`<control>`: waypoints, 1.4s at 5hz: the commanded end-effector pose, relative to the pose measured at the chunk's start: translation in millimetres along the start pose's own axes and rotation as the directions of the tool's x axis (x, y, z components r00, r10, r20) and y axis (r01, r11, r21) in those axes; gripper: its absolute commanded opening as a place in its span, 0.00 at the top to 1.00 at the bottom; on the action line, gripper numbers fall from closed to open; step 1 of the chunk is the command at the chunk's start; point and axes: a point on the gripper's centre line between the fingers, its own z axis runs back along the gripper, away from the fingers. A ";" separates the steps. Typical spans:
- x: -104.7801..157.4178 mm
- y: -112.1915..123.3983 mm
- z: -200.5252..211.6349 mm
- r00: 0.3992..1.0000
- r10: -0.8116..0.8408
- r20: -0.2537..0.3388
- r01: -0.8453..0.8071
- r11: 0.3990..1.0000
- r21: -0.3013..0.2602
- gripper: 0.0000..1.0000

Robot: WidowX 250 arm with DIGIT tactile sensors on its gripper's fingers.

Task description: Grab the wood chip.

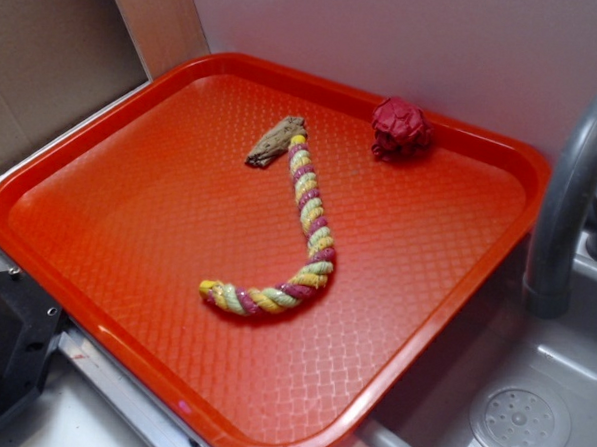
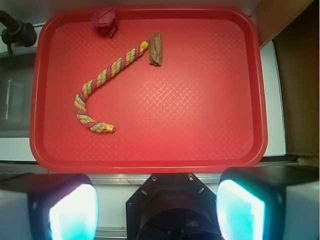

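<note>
Red tray [image 2: 210, 125] fills my wrist view; the wood chip [image 2: 156, 49] lies just beside the rope's [image 2: 102, 80] yellow tip. My gripper [image 2: 156, 210] hangs wide apart, empty, near the tray's front rim.

A big red tray [image 2: 210, 125] fills most of the wrist view. The wood chip [image 2: 156, 49] lies flat near the far edge, just beside the yellow tip of the twisted rope [image 2: 102, 85]. The rope bends like a hook. A dark red wrinkly ball [image 2: 104, 21] sits at the far rim, near the rope. The gripper [image 2: 157, 206] hangs over the near edge of the tray. Its two fingers [image 2: 241, 210] are wide apart and hold nothing.
</note>
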 end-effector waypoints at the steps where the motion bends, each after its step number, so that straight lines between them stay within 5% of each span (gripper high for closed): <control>1: 0.0 0.0 0.0 1.000 0.000 0.000 0.000 1.000 0.000 0.00; 2: 44.0 8.4 -55.3 0.994 0.081 0.076 -0.078 0.996 -0.042 0.00; 3: 90.5 -0.1 -109.0 0.992 -0.004 0.124 0.013 0.997 -0.072 0.00; 4: 133.1 5.1 -165.7 0.995 0.056 0.085 -0.045 0.991 -0.124 0.00; 7: 133.1 5.1 -165.7 0.995 0.056 0.085 -0.045 0.991 -0.124 0.00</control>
